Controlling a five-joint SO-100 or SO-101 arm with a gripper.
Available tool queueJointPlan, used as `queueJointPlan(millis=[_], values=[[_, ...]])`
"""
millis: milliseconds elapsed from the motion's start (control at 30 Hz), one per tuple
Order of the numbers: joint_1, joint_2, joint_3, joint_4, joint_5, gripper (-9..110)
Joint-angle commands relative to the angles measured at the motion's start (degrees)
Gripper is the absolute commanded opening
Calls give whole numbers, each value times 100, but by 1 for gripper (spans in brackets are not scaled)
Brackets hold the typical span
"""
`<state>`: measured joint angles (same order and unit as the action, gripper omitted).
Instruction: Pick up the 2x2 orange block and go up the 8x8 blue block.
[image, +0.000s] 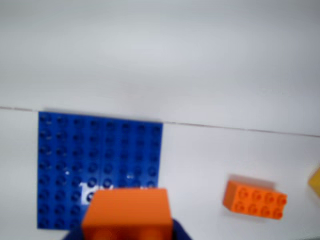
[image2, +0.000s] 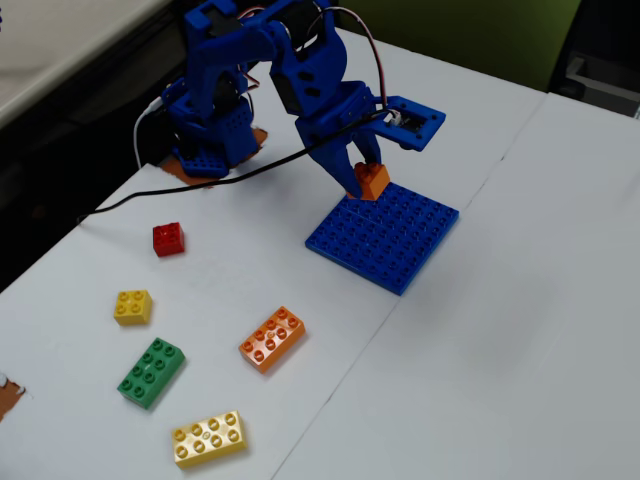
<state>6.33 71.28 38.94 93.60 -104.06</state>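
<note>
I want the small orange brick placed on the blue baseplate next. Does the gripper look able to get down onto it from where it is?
Probably yes. The gripper holds the 2x2 orange block right over the near edge of the 8x8 blue block, whose studs look bare; the other bricks lie well away from it.

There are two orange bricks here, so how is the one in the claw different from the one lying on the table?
The small orange brick is square and short; the long orange brick is about twice its length, with eight studs. The small one is held by the gripper at the blue baseplate's edge; the long one lies free on the white table. Both share the same orange plastic.
</note>
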Motion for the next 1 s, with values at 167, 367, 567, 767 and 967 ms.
queueJointPlan(millis=[167,367,567,767,967], values=[[-422,-308,-272,334,220,0],[-492,-422,-272,545,510,0],[-483,-404,-439,598,1099,0],[-492,-422,-457,642,1424,0],[-580,-475,-334,659,1477,0]])
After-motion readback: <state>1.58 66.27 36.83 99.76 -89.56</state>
